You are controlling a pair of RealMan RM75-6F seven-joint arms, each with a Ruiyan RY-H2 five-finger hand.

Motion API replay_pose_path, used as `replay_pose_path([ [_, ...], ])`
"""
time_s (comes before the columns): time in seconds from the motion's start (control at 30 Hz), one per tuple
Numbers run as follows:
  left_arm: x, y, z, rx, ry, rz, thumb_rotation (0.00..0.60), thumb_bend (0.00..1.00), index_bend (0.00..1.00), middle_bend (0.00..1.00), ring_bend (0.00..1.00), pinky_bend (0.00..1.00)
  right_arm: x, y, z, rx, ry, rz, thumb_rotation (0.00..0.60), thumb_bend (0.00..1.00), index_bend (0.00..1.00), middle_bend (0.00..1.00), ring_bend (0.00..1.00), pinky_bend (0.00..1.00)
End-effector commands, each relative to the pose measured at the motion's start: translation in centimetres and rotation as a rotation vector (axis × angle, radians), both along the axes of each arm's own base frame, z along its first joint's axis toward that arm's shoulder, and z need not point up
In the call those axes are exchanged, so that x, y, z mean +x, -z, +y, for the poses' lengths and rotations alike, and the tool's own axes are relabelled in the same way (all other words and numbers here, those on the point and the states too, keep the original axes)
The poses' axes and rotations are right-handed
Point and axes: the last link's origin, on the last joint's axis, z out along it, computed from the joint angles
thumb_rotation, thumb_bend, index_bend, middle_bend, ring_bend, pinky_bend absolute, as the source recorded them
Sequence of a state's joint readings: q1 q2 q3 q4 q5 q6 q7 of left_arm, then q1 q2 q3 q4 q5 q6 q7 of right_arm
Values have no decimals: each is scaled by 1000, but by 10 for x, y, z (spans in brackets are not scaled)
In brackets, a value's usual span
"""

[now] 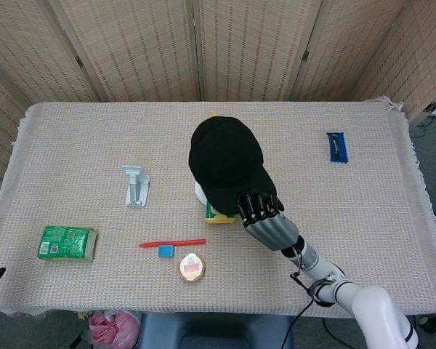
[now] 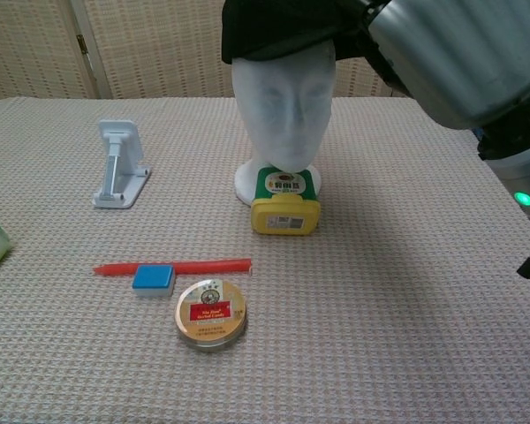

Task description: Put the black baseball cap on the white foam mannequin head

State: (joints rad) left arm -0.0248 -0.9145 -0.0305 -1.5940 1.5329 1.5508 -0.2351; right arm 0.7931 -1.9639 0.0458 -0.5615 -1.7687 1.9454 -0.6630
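Bright, even indoor light with soft faint shadows; both views sharp, without glare or visible edge distortion.

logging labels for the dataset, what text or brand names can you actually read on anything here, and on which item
No text is sharp enough to quote.
Round tin: red label with print, too small to read.
Yellow and green container: oval logo and a barcode sticker, blurred.
Green packet: small red and white mark, unreadable.
Blue packet: no legible print.
Black cap, held by the right hand: no visible logo.
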Motion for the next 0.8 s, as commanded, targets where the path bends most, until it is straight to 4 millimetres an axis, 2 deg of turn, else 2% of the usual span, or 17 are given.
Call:
replay_pose_path([
  [0.03, 0, -1, -1, 2, -1, -4, 600, 220, 49, 0, 0, 154, -2, 5, 3, 13, 4, 10, 600, 600, 852, 752, 739, 906],
  [0.23, 0, -2, -2, 2, 3, -10, 600, 220, 49, 0, 0, 154, -1, 12, -2, 24, 26, 20, 600, 590, 852, 752, 738, 906],
  [0.4, 0, -3, -2, 2, 2, -14, 600, 220, 49, 0, 0, 154, 12, 17, -9, 27, 19, 8, 600, 583, 852, 752, 738, 906],
  [0.57, -1, -5, -3, 5, 2, -20, 600, 220, 49, 0, 0, 154, 18, 22, -6, 32, -8, 4, 600, 581, 852, 750, 739, 906],
  [0.7, 0, -6, -4, 9, 7, -24, 600, 220, 49, 0, 0, 154, 12, 24, -2, 34, 15, 15, 600, 501, 846, 697, 735, 899],
  [0.73, 0, -6, -4, 10, 7, -25, 600, 220, 49, 0, 0, 154, 9, 25, -1, 31, 34, 15, 600, 456, 808, 648, 711, 871],
  [0.8, -1, -6, -4, 10, 7, -25, 600, 220, 49, 0, 0, 154, 5, 26, 2, 34, 63, 14, 600, 397, 671, 551, 632, 787],
])
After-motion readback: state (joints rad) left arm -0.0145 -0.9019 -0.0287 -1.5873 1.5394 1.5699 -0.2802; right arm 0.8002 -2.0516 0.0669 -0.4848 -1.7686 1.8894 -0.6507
